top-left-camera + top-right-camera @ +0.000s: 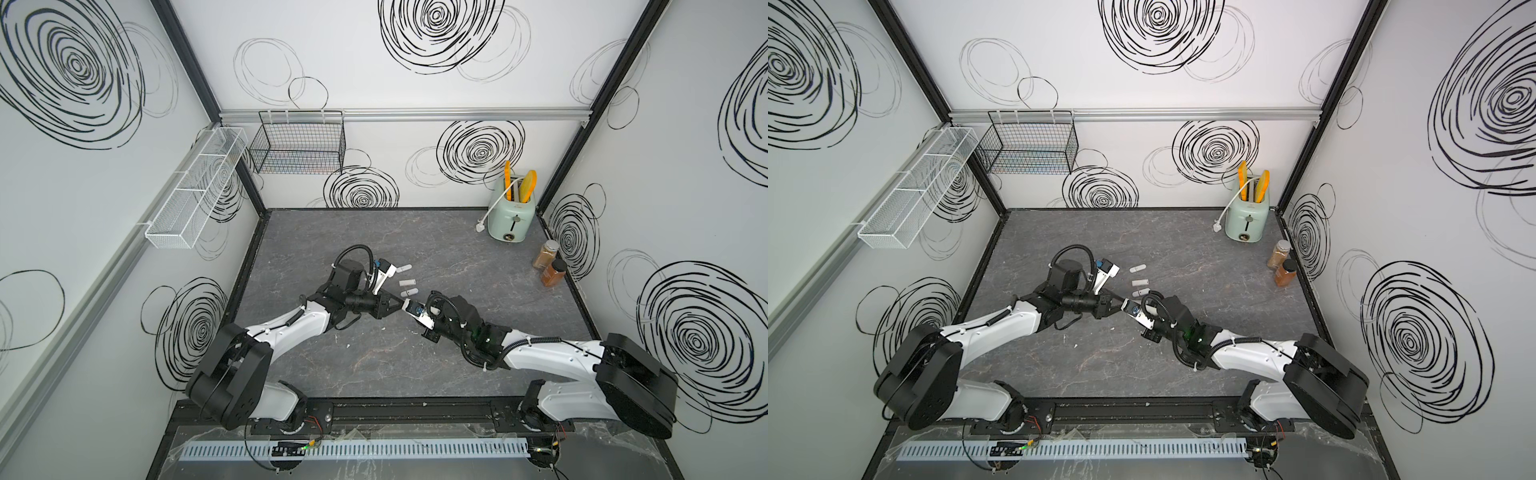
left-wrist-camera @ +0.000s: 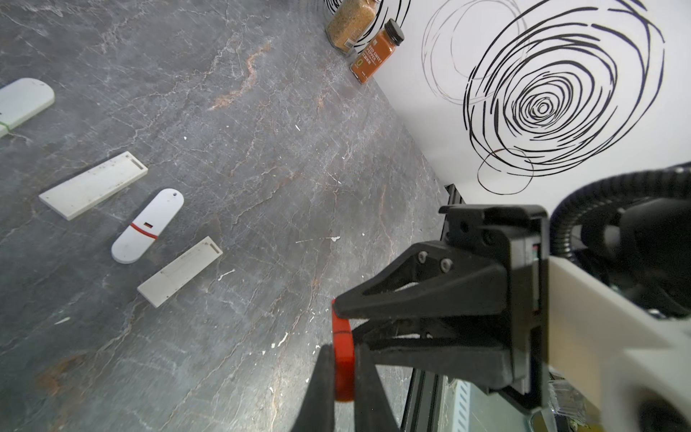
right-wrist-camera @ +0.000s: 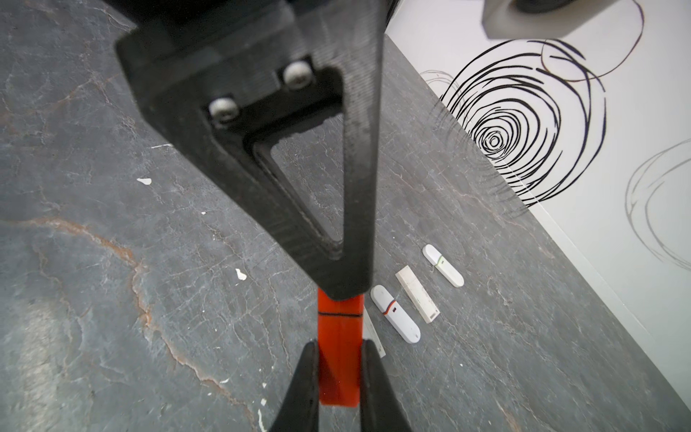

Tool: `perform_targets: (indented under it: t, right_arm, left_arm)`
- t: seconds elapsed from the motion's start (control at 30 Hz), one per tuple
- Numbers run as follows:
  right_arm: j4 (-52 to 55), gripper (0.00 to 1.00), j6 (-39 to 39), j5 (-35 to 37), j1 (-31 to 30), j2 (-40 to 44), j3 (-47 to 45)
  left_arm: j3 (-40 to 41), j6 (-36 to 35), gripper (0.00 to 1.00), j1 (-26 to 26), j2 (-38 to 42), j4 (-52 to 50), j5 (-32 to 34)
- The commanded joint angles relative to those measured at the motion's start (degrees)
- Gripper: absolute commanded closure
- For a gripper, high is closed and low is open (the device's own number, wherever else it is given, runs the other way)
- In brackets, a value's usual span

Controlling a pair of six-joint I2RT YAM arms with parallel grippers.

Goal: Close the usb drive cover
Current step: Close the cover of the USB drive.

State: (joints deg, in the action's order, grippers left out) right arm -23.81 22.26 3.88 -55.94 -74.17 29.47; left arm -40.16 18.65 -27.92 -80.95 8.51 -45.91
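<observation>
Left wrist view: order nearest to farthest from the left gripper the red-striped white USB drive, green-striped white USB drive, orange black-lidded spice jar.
1. Red-striped white USB drive, mid-row.
2. Green-striped white USB drive, row's far end.
3. Orange black-lidded spice jar, by the right wall.

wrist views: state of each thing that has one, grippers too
red usb drive, cap on, held at both ends
left gripper, shut on red usb drive
right gripper, shut on red usb drive
red-band white drive, capped, lying flat
green-band white drive, capped, lying flat
orange spice jar, upright, lidded
</observation>
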Motion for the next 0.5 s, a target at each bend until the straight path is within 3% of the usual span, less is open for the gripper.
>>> perform_targets:
  t: [0.0, 0.1, 0.2, 0.37, 0.47]
  right_arm:
    - [-16.2, 1.00, 4.4, -6.4, -4.3, 0.8, 6.8]
    - [-16.3, 1.00, 3.9, -5.3, -2.9, 1.0, 6.1]
    - [-12.0, 1.00, 3.3, -6.7, 0.4, 1.9, 6.2]
    - [0.1, 1.00, 2.2, -7.2, 8.1, 3.0, 6.3]
    - [5.0, 1.00, 2.3, -8.9, 12.5, 4.2, 6.4]
  left_arm:
    - [0.8, 0.1, 1.00, -2.7, -1.7, -1.6, -3.6]
    - [0.7, -0.1, 1.00, -2.5, -1.5, -2.0, -3.0]
    - [0.8, 0.1, 0.82, -1.2, -0.3, -2.1, -2.6]
    - [1.7, -1.7, 0.71, 2.2, 3.2, -2.6, -1.6]
    - [3.2, -4.3, 0.55, 4.6, 6.8, -2.5, -0.1]
